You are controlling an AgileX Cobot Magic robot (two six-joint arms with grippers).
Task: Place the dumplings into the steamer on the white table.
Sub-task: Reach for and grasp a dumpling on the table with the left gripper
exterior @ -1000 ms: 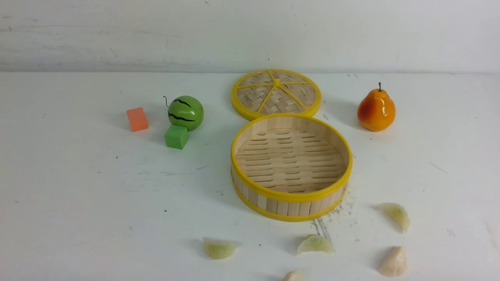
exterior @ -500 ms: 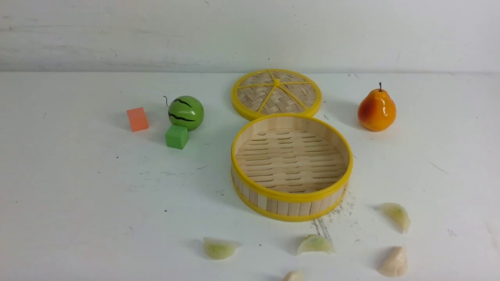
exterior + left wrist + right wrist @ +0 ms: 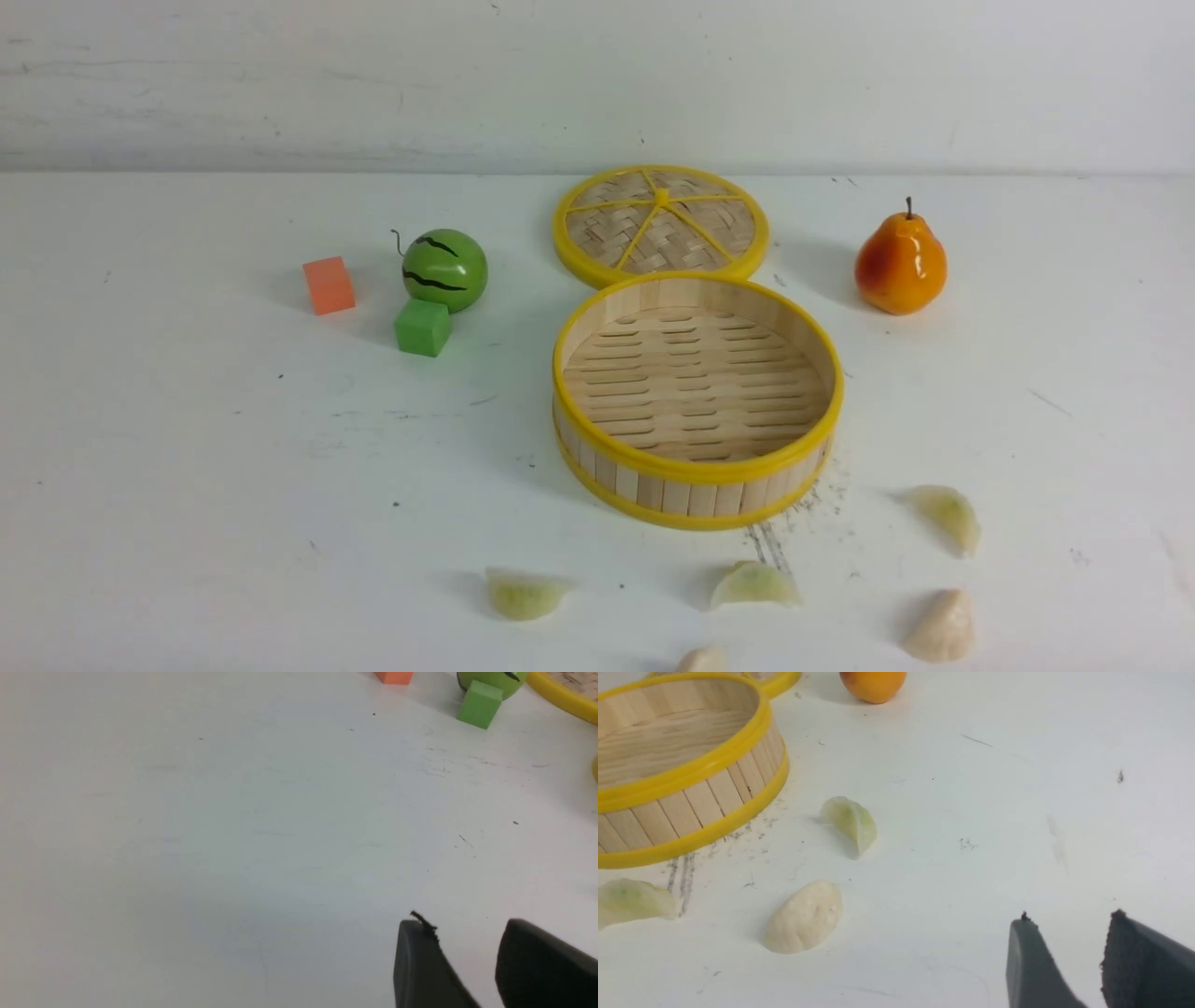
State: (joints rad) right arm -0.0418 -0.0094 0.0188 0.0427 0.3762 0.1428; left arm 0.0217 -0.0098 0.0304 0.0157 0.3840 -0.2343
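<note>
Five dumplings (image 3: 754, 585) lie on the white table (image 3: 187, 467) towards its near edge, outside the empty steamer (image 3: 691, 493) at mid-table. The left gripper (image 3: 465, 933) and right gripper (image 3: 1070, 924) hang above the table, jaws partly parted, holding nothing. Likely risk: an off-centre pinch squirts a small rounded dumpling towards that edge.

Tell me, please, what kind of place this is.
Likely a robot test bench, not a kitchen: a scuffed white table against a plain wall, toy-looking food such as the pear and dumplings, and a green cube.
</note>
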